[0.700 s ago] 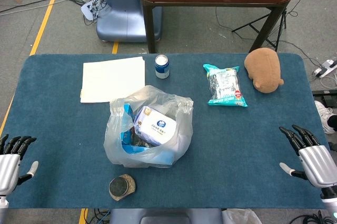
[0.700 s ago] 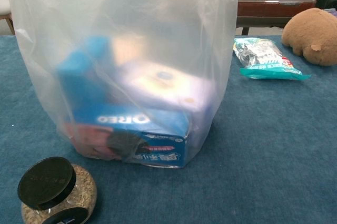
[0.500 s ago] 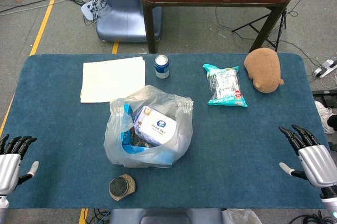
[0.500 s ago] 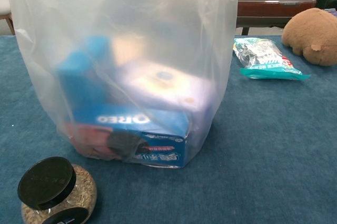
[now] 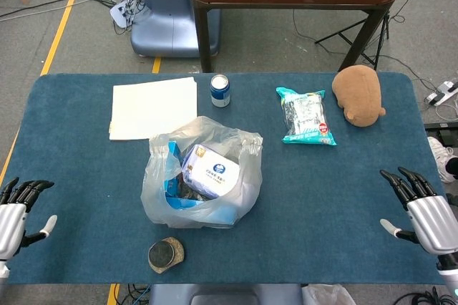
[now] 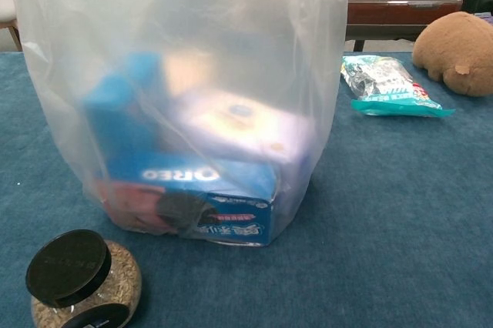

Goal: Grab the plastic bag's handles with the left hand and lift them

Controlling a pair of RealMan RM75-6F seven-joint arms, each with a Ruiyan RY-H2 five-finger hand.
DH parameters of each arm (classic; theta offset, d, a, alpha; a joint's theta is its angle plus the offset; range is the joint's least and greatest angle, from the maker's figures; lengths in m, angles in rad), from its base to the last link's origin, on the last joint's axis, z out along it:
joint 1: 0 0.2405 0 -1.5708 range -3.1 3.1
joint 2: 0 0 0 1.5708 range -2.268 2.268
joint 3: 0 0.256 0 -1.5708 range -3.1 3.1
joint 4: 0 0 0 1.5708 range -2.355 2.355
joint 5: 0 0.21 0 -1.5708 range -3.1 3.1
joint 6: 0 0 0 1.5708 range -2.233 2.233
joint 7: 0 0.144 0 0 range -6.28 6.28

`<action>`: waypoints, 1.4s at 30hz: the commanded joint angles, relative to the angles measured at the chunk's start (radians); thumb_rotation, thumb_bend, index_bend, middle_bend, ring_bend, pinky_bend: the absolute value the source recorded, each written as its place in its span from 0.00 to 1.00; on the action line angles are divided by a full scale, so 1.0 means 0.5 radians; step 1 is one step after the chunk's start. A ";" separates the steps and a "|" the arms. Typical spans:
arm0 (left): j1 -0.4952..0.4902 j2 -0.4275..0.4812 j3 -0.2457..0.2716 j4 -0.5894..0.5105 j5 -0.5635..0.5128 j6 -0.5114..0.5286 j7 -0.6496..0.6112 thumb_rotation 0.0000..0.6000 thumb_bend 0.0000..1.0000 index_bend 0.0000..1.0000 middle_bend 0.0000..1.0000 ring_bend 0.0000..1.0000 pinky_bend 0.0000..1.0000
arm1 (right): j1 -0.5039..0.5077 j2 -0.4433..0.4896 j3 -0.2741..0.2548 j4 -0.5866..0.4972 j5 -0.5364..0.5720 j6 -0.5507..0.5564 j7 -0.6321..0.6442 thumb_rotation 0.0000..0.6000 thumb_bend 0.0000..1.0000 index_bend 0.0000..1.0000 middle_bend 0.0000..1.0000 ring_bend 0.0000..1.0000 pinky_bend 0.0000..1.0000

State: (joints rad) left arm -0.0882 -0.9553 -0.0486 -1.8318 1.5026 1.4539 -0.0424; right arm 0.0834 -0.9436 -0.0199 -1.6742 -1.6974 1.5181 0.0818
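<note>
Plastic bag [image 5: 200, 176] stands near the middle of the blue table [image 5: 343, 176], its handles [image 5: 250, 146] up and untouched. The head view alone shows both hands: left hand [image 5: 16, 208] at the table's left edge, right hand [image 5: 422, 208] at the right edge, each empty with fingers spread, well apart from the bag. The chest view alone reveals an Oreo box [image 6: 192, 189] inside. A black-lidded jar [image 6: 77, 278] sits just beside the bag.

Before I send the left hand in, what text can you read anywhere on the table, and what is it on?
"OREO": on the blue box inside the plastic bag.
White box in the bag: blue logo and print, too small to read.
Teal snack packet: print too blurred.
Blue-and-white can: label unreadable.
</note>
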 commanded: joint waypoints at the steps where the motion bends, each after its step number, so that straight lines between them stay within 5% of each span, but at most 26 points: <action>1: -0.101 0.133 -0.017 0.031 0.102 -0.118 -0.424 1.00 0.27 0.19 0.19 0.14 0.00 | -0.001 0.002 -0.001 -0.006 -0.001 0.000 -0.006 1.00 0.17 0.07 0.19 0.06 0.14; 7: -0.225 0.230 -0.020 0.030 0.276 -0.189 -0.903 1.00 0.25 0.17 0.19 0.14 0.00 | -0.007 0.011 -0.002 -0.025 -0.002 0.005 -0.026 1.00 0.17 0.07 0.19 0.06 0.14; 15: -0.430 0.355 -0.025 -0.023 0.466 -0.288 -1.464 0.81 0.23 0.15 0.19 0.13 0.00 | -0.020 0.015 -0.004 -0.030 0.008 0.015 -0.031 1.00 0.17 0.07 0.19 0.06 0.14; 20: -0.549 0.408 -0.021 -0.068 0.557 -0.357 -1.654 0.78 0.23 0.15 0.19 0.13 0.00 | -0.024 0.009 -0.005 -0.016 0.019 0.013 -0.019 1.00 0.17 0.07 0.19 0.06 0.14; 29: -0.803 0.441 -0.028 -0.166 0.670 -0.479 -2.108 0.61 0.22 0.14 0.18 0.11 0.00 | -0.028 -0.004 -0.005 0.019 0.033 0.007 0.011 1.00 0.17 0.07 0.19 0.06 0.14; 42: -1.107 0.430 -0.030 -0.219 0.711 -0.652 -2.450 0.36 0.22 0.13 0.13 0.09 0.00 | -0.042 -0.013 -0.010 0.058 0.046 0.013 0.044 1.00 0.17 0.07 0.19 0.06 0.14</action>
State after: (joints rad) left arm -0.6225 -0.7376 -0.0655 -1.9379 1.8527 1.1423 -1.2482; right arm 0.0625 -0.9498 -0.0248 -1.6454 -1.6746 1.5244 0.1034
